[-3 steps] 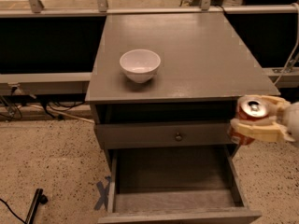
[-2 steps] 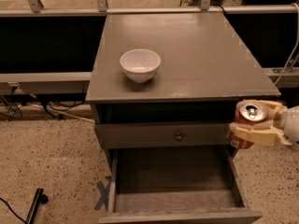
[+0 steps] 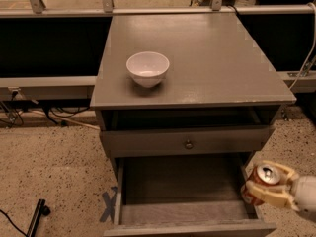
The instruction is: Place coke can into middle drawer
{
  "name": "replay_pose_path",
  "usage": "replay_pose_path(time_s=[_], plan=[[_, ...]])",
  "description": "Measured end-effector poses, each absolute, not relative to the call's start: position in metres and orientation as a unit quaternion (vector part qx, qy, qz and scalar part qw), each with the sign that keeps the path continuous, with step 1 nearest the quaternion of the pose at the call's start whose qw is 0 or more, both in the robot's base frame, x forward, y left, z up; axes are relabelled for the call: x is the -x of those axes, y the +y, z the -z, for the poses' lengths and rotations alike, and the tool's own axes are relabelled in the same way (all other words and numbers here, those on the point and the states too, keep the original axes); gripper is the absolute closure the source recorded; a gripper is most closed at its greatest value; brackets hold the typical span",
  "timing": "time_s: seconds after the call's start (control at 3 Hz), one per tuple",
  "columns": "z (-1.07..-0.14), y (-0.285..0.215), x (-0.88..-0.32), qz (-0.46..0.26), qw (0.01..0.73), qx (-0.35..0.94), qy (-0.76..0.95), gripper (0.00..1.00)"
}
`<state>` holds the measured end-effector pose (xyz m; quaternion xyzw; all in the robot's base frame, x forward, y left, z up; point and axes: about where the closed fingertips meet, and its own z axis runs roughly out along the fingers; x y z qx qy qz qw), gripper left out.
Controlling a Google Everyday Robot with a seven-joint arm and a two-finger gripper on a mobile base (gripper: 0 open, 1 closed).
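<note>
Below the desk (image 3: pixel 207 48) front-right corner, the gripper (image 3: pixel 266 190) has its jaws clamped on the coke can (image 3: pixel 267 176) at the middle drawer (image 3: pixel 177 209) right wall, poised to lower it inside

Bowl (image 3: pixel 147 68) up top, drawer (image 3: pixel 177 184) out front
Bowl's on the cabinet (image 3: pixel 217 58), left of centre; drawer sticks out under the knob front (image 3: pixel 148 143); gripper (image 3: pixel 269 190) holds the can (image 3: pixel 265 175) at its right wall.
</note>
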<state>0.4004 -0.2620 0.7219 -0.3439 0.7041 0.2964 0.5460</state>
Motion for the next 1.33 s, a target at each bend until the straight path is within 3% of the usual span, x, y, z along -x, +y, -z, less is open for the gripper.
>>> replay_pose_path(time_s=[0.67, 1.33], plan=[[-0.667, -0.264, -0.385, -0.332, 0.557, 0.336, 0.683, 1.0], [-0.607, -0.23, -0.461, -0.365, 0.541, 0.399, 0.644, 1.0]])
